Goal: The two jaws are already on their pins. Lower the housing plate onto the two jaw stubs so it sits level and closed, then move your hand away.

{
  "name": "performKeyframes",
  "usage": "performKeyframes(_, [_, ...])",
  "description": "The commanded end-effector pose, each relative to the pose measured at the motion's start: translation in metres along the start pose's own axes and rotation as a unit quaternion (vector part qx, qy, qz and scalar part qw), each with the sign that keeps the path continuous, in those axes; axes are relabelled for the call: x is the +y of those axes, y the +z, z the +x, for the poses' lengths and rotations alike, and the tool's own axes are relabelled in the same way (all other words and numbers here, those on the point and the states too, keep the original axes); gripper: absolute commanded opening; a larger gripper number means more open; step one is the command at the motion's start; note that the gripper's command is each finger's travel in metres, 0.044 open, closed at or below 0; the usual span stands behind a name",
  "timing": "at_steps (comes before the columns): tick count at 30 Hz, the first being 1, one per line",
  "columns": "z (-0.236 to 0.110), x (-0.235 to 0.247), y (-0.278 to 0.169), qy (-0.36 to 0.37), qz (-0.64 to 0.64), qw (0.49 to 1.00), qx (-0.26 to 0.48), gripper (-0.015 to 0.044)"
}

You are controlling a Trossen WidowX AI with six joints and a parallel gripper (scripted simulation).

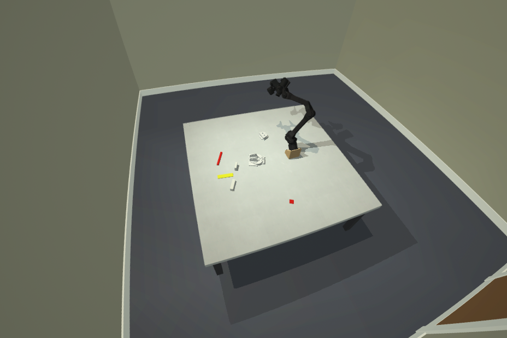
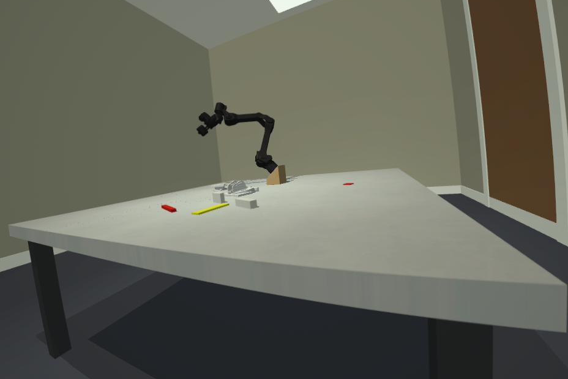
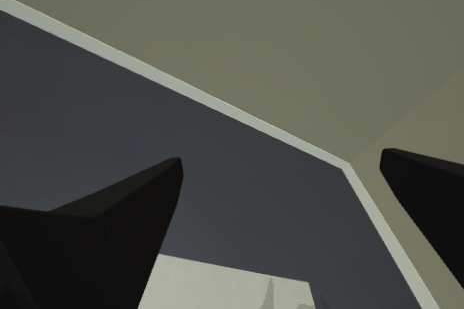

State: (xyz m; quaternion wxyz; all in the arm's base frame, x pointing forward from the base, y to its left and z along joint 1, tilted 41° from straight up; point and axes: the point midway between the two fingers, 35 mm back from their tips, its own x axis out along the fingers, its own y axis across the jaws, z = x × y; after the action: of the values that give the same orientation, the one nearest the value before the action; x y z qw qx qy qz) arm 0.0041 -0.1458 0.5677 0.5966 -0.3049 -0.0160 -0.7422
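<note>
Table (image 1: 327,199) (image 2: 321,232) w/ pale top, dark floor (image 1: 163,203) (image 2: 463,209) (image 3: 225,186), drab walls (image 1: 229,19) (image 2: 321,90) (image 3: 250,36), brown door (image 2: 509,81), gripper (image 1: 275,85) (image 2: 199,123) (image 3: 278,162) fingers wide open.

Looking beside the tan block (image 1: 292,154) (image 2: 276,176), we can't sort the white assembly (image 1: 256,159) (image 2: 236,188) into plate, jaws and pins; its parts are too small, and we can't make out any stubs. The dotted white piece (image 1: 263,135), also near that block, is too tiny for us to name. Up past the block, the gripper (image 1: 275,88) (image 2: 201,123) (image 3: 278,162) shows too small from above for us to separate its fingertips. Over to the wrist view, and we lose both fingers' rear parts past the edges, while the bottom edge slices off most of the table (image 1: 261,219) (image 2: 321,237) (image 3: 220,281).
</note>
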Motion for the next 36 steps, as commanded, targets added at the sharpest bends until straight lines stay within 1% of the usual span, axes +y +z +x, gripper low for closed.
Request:
performKeyframes(1, [0.003,0.021,-0.002,0.032,0.038,0.999,0.005,0.044])
performKeyframes(9, [0.004,0.059,-0.008,0.088,0.118,0.989,0.028,0.044])
performKeyframes(18, [-0.001,0.1,-0.018,0.144,0.203,0.966,0.068,0.044])
performKeyframes(36, [-0.024,0.174,-0.043,0.22,0.355,0.889,0.19,0.044])
